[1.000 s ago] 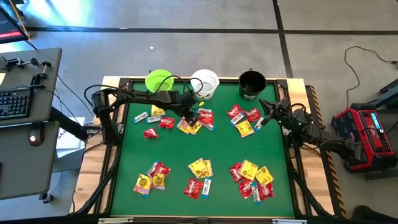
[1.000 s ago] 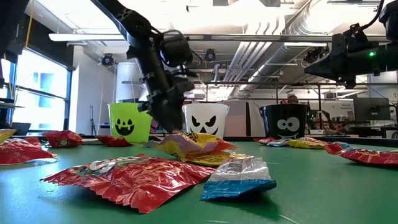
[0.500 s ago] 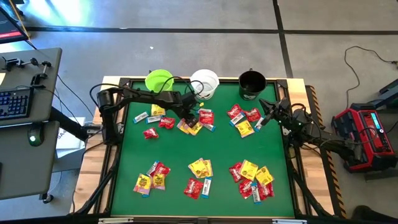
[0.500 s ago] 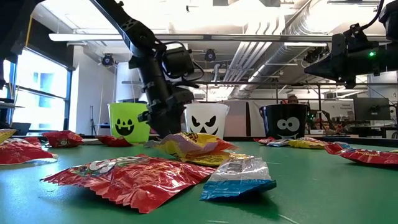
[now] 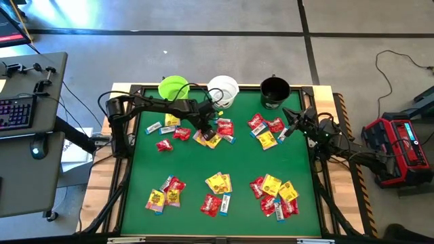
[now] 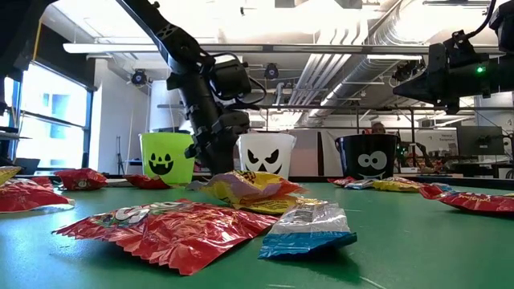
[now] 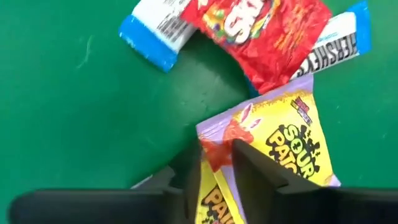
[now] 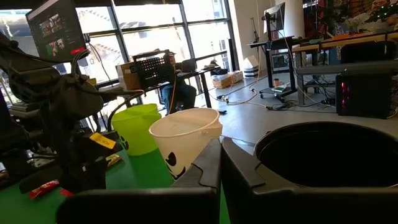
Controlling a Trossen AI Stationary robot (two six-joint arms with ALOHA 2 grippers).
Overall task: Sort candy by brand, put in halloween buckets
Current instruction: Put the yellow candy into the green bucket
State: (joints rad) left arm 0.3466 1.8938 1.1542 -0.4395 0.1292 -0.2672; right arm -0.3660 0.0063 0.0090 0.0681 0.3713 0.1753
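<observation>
Candy: small wrapped pieces lay in loose heaps on the green table, three clusters across the upper middle of the overhead frame and three along the bottom, none sorted yet.
Buckets: a lime green bucket, a white bucket and a black bucket stood in a row along the table's top edge, likely so each kind gets its own.
Left gripper: low over the upper-middle heap, fingers closing round the corner of a yellow packet, apparently to lift it out.
Left arm: reached in from the upper left of the overhead frame, wrist bent down.
Right gripper: fingers pressed together, empty, waiting at upper right beside the black bucket.
</observation>
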